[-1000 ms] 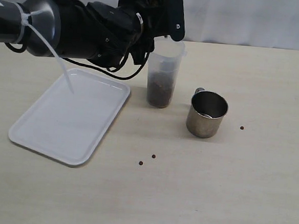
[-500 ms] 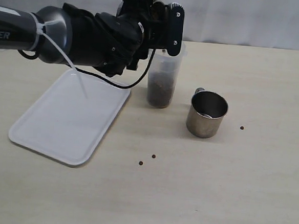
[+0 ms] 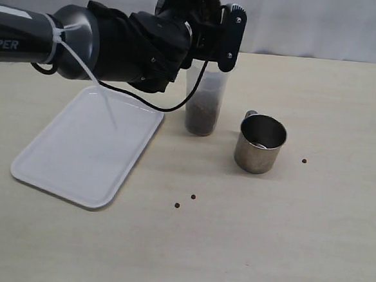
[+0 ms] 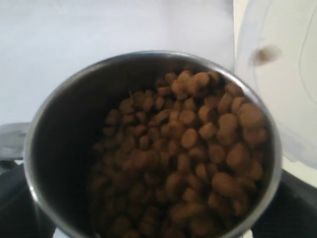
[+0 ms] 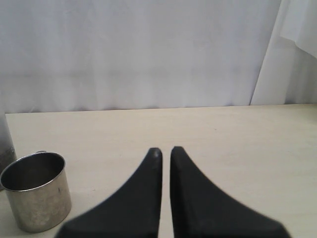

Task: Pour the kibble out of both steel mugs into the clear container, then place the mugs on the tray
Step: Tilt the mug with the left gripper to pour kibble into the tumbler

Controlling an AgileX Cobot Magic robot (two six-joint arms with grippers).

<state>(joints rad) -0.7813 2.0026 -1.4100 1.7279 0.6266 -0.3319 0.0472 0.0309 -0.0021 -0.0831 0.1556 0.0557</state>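
Observation:
My left gripper [image 3: 215,33] is shut on a steel mug [image 4: 69,129] and holds it tilted over the top of the clear container [image 3: 203,106]. In the exterior view the arm hides that mug. The left wrist view shows it filled with brown kibble [image 4: 198,148], heaped toward the lip beside the container's rim [image 4: 270,94]. Kibble [image 3: 201,118] fills the container's lower part. The second steel mug [image 3: 260,144] stands upright to the right of the container, with no kibble showing inside. My right gripper [image 5: 166,151] is shut and empty, hanging above the table to one side of that mug [image 5: 34,198].
The white tray [image 3: 87,150] lies bare at the left, partly under the left arm. Stray pellets lie on the table: two [image 3: 192,197] in front of the container and one [image 3: 304,161] right of the standing mug. A white curtain backs the table.
The left gripper with its mug has turned over the container's mouth. The standing mug, tray and stray pellets have not moved.

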